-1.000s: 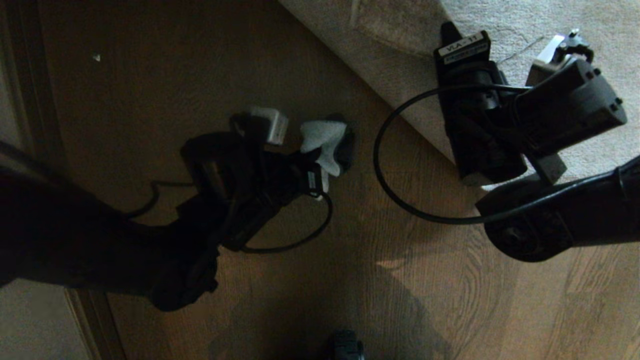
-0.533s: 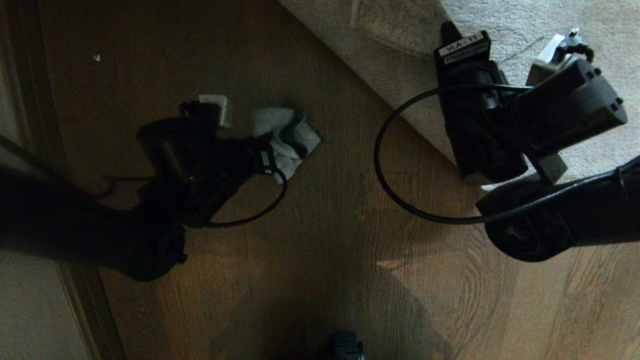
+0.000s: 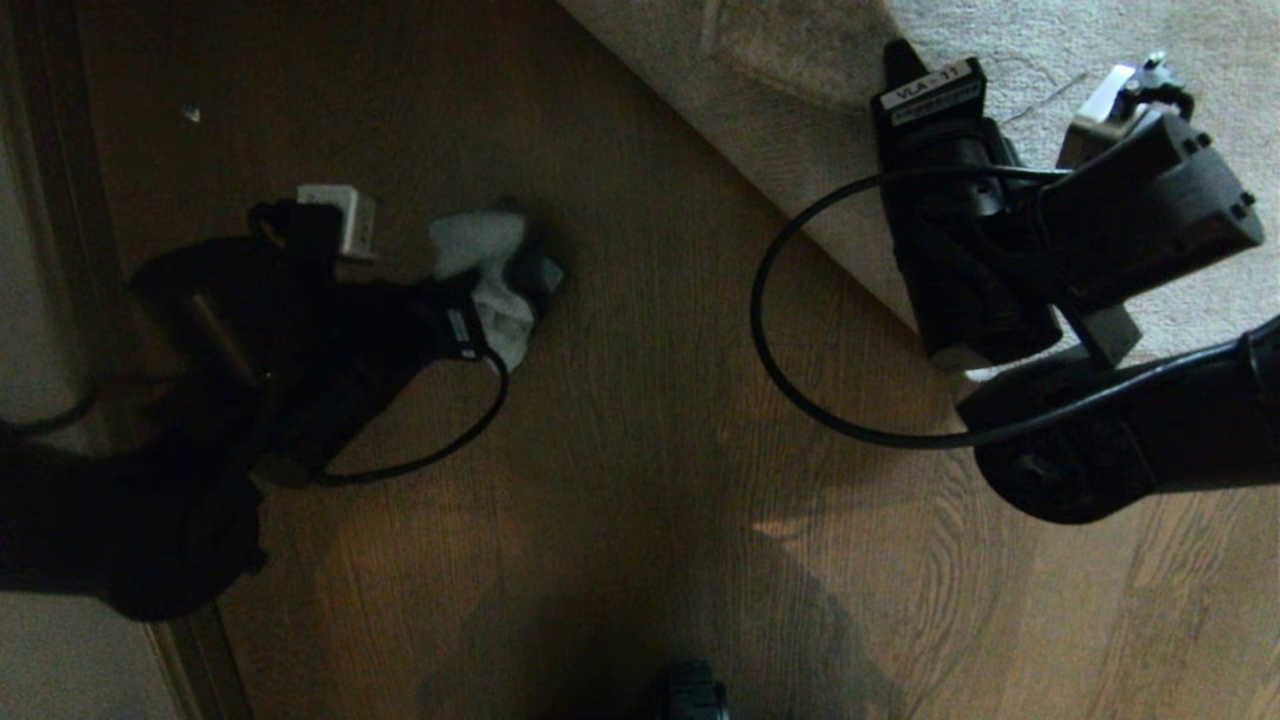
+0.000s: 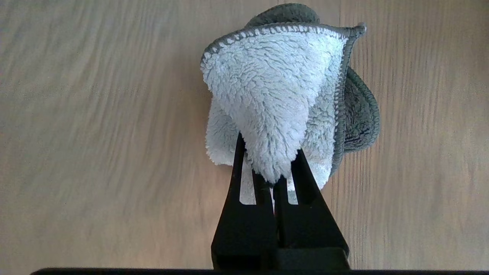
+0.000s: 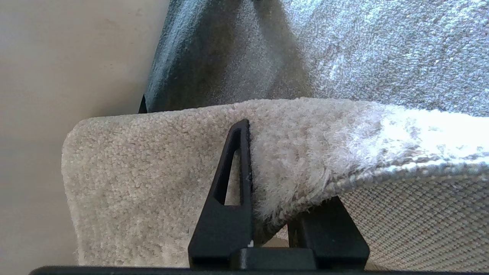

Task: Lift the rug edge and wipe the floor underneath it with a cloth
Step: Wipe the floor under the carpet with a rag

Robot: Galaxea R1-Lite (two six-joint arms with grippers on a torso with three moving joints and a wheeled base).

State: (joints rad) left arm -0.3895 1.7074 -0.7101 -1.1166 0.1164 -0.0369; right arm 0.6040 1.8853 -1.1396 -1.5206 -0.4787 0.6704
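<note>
Rug edge [image 3: 800, 190] runs diagonally across the head view, the right gripper [image 3: 985, 345] at its border; the left gripper [image 3: 470, 320] presses the cloth [image 3: 490, 270] on bare floor [image 3: 650, 450] well apart from it. Left wrist view: jaws pinched tight on cloth, bunched for wiping. Right wrist view: jaws clamp the rug's folded border, raised to expose floor.

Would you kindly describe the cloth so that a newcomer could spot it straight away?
Start at the brown wood floor left of the grey-beige rug. There the left gripper is shut on the cloth. It is small, fluffy and pale, with a darker stitched grey hem, unlike the big rug.
</note>
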